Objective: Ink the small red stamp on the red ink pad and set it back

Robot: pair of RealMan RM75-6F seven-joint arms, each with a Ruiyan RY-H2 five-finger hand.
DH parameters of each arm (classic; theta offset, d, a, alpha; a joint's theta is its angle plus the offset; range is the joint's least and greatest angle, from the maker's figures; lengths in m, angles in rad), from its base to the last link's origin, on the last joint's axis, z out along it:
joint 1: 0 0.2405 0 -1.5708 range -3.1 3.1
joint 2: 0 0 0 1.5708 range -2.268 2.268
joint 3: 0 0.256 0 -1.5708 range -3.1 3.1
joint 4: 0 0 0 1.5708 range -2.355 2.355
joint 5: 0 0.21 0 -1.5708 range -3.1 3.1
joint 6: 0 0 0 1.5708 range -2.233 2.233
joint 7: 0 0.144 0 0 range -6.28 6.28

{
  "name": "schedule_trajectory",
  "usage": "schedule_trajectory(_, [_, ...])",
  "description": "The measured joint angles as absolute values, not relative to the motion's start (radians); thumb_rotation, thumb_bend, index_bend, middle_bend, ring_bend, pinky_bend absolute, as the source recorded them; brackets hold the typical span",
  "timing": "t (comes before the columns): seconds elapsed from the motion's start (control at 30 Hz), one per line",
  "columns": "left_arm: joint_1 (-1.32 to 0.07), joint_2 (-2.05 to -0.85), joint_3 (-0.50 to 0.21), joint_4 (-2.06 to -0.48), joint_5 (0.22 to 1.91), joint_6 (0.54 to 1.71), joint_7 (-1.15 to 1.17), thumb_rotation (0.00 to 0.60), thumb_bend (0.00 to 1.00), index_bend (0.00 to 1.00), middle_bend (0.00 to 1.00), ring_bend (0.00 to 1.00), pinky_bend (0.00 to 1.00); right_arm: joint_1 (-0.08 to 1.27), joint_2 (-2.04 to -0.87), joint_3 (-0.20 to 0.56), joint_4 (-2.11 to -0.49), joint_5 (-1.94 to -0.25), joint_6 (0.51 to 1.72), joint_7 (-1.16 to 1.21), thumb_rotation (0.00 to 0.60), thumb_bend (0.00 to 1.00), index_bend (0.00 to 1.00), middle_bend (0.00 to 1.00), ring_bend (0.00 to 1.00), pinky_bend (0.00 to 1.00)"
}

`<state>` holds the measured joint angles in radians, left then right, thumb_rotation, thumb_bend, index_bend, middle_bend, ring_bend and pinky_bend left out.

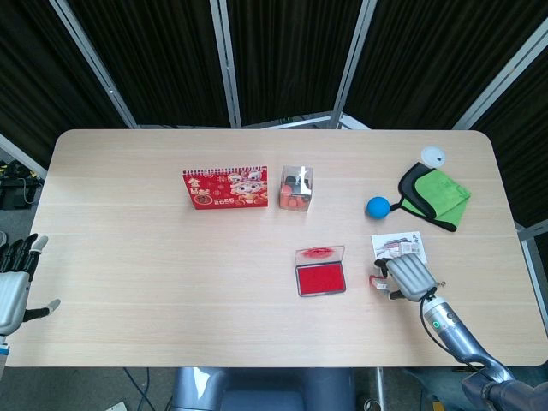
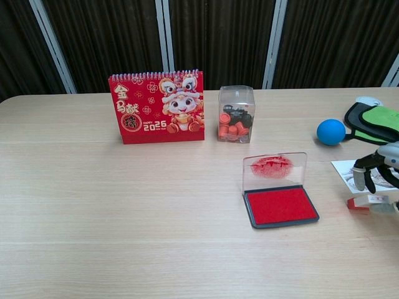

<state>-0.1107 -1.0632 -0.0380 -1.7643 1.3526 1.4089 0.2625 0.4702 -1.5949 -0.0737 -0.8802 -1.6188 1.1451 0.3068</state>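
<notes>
The small red stamp (image 2: pixel 359 202) lies on its side on the table, right of the red ink pad (image 2: pixel 280 205), whose clear lid stands up. My right hand (image 2: pixel 378 177) hovers over the stamp with its fingers curved and spread just above it, none plainly closed on it. In the head view the stamp (image 1: pixel 375 280) shows as a red bit at the left of the right hand (image 1: pixel 409 276), and the ink pad (image 1: pixel 320 277) lies further left. My left hand (image 1: pixel 13 282) hangs off the table's left edge, fingers apart and empty.
A blue ball (image 2: pixel 330 131) sits behind the right hand, near a green and black cloth (image 2: pixel 374 118). A printed card (image 1: pixel 398 245) lies under the hand's far side. Further back stand a clear box of stamps (image 2: pixel 236 114) and a red calendar (image 2: pixel 157 106).
</notes>
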Motion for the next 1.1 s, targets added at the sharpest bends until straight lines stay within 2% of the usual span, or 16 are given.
schedule_trajectory(0.63, [-0.109, -1.062, -0.036, -1.767, 1.356, 1.41, 0.262, 0.6, 0.0, 0.0, 0.0, 0.0, 0.0, 0.472, -1.57, -0.045, -0.919, -1.606, 1.169, 0.306, 0.6, 0.17, 0.48, 0.54, 0.73, 1.0])
schedule_trajectory(0.8, [-0.108, -1.057, -0.035, -1.77, 1.361, 1.411, 0.251, 0.6, 0.0, 0.0, 0.0, 0.0, 0.0, 0.463, -1.526, -0.039, -0.989, -1.618, 1.225, 0.306, 0.6, 0.16, 0.46, 0.52, 0.72, 1.0])
schedule_trajectory(0.87, [-0.107, -1.053, -0.034, -1.772, 1.366, 1.413, 0.243, 0.6, 0.0, 0.0, 0.0, 0.0, 0.0, 0.454, -1.494, -0.034, -1.039, -1.624, 1.265, 0.304, 0.6, 0.15, 0.41, 0.47, 0.67, 0.97])
schedule_trajectory(0.97, [-0.102, -1.043, -0.031, -1.776, 1.383, 1.423, 0.224, 0.6, 0.0, 0.0, 0.0, 0.0, 0.0, 0.431, -1.434, -0.027, -1.132, -1.631, 1.336, 0.299, 0.6, 0.05, 0.19, 0.25, 0.45, 0.8])
schedule_trajectory(1.03, [-0.098, -1.035, -0.027, -1.78, 1.4, 1.431, 0.205, 0.6, 0.0, 0.0, 0.0, 0.0, 0.0, 0.411, -1.391, -0.024, -1.199, -1.633, 1.377, 0.292, 0.6, 0.0, 0.04, 0.08, 0.23, 0.61])
schedule_trajectory(1.1, [-0.096, -1.026, -0.022, -1.784, 1.417, 1.433, 0.186, 0.6, 0.0, 0.0, 0.0, 0.0, 0.0, 0.385, -1.336, -0.025, -1.283, -1.632, 1.413, 0.278, 0.6, 0.0, 0.01, 0.02, 0.11, 0.45])
